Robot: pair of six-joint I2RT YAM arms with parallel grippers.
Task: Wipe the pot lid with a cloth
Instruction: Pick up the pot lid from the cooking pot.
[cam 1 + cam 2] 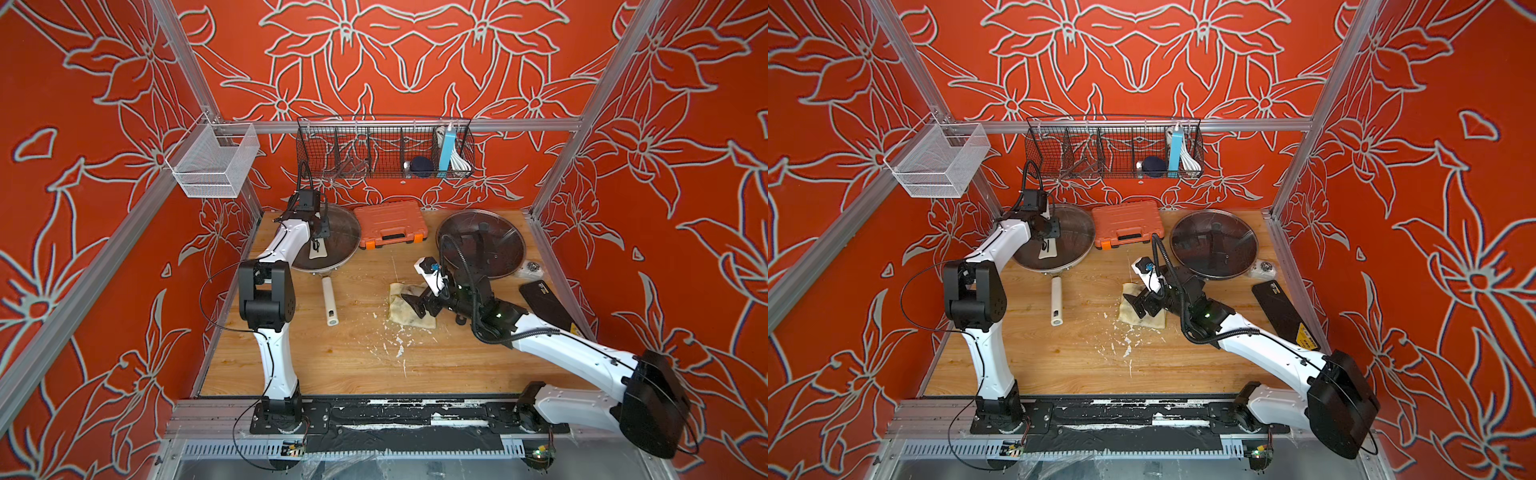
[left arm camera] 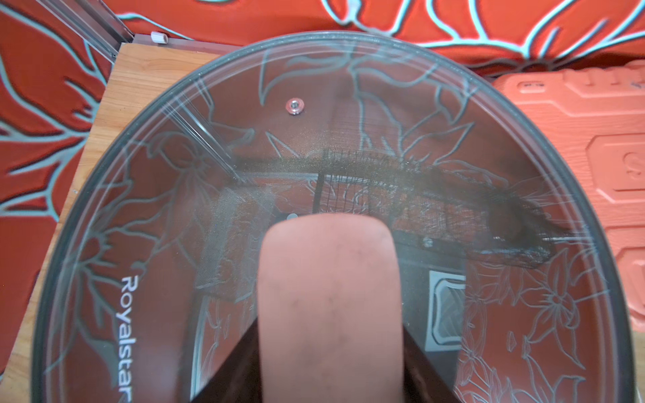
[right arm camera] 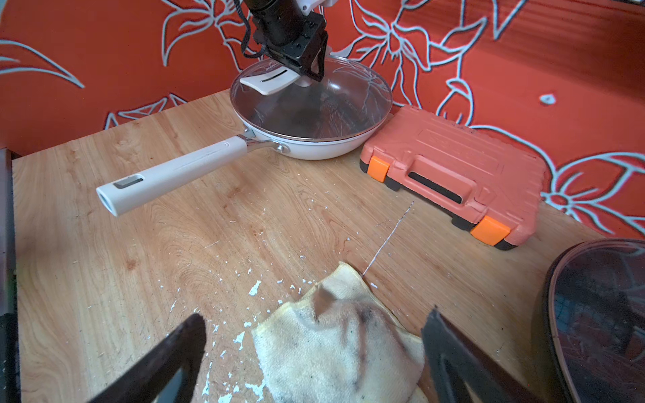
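Right fingers (image 3: 174,349) spread wide above the cloth (image 3: 335,352); left fingers (image 2: 230,377) flank the lid handle (image 2: 328,296).
Nothing is held on the right. The stained cloth lies crumpled on the worktop (image 1: 332,365) at mid-frame in a top view, directly below and between those fingers, so a drop and squeeze should take it. Whether the left pair has clamped the handle I cannot tell. The glass lid (image 1: 340,232) sits on the white pan (image 3: 314,150) at upper left, well apart from the cloth, with the left arm nearer it. The dark wire basket (image 1: 324,149) behind holds a blue box (image 1: 448,147) and a white cable (image 1: 459,160).
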